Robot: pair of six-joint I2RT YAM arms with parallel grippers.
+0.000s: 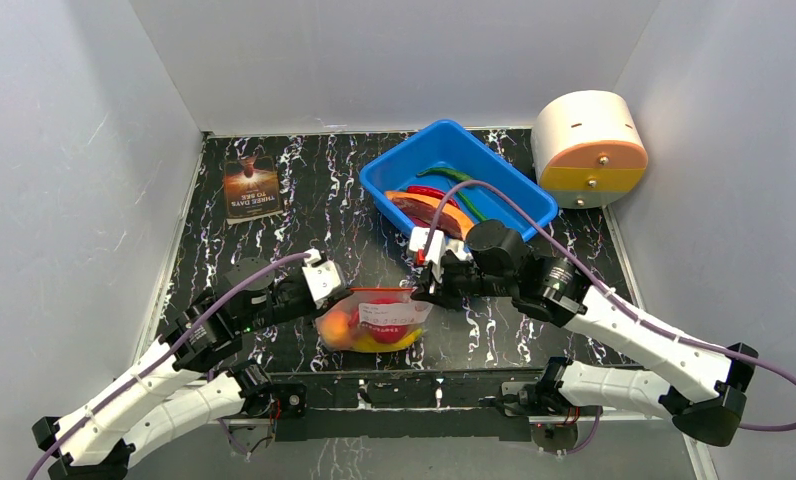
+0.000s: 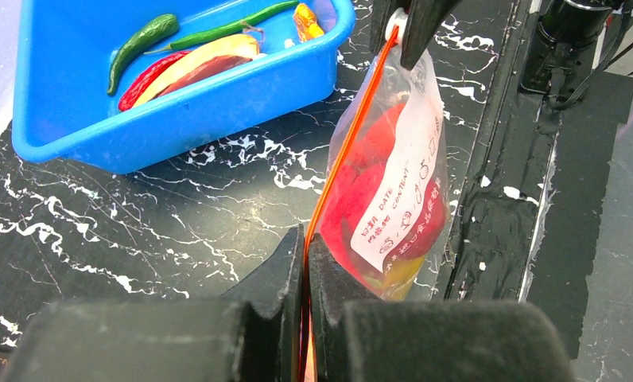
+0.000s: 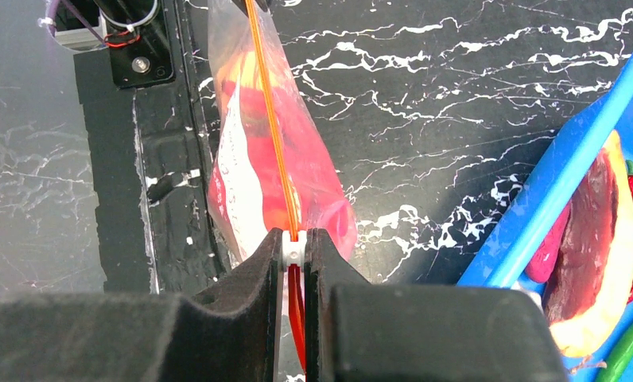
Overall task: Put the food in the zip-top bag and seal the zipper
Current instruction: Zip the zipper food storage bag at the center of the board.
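- Zip-top bag (image 1: 379, 322) sits near the front edge of the black marbled table (image 1: 274, 240), stretched between the two tools. It is packed with red, orange and yellow food (image 1: 344, 325).
- The left tool (image 1: 346, 294) is pinched narrow on one end of the zipper (image 1: 382, 291), and the right tool (image 1: 420, 292) is pinched narrow on the other end.
- The left wrist view shows the white handwritten label (image 2: 405, 183) on the bag's side. There the zipper (image 2: 337, 159) runs taut as a thin orange line from the left tool (image 2: 305, 239) up to the right tool (image 2: 401, 28).
- The right wrist view shows the bag with its white label and a small white piece between the right tool's (image 3: 295, 239) tips. I cannot tell whether it is a slider or a pad.
- The blue tub (image 1: 504, 165) stands behind the bag. The left wrist view picks out a green chili (image 2: 142, 40) and a red chili (image 2: 142, 79) in it.
- Only the top view shows the whole brown card (image 1: 251, 187) and the white-and-orange cylinder (image 1: 586, 145).
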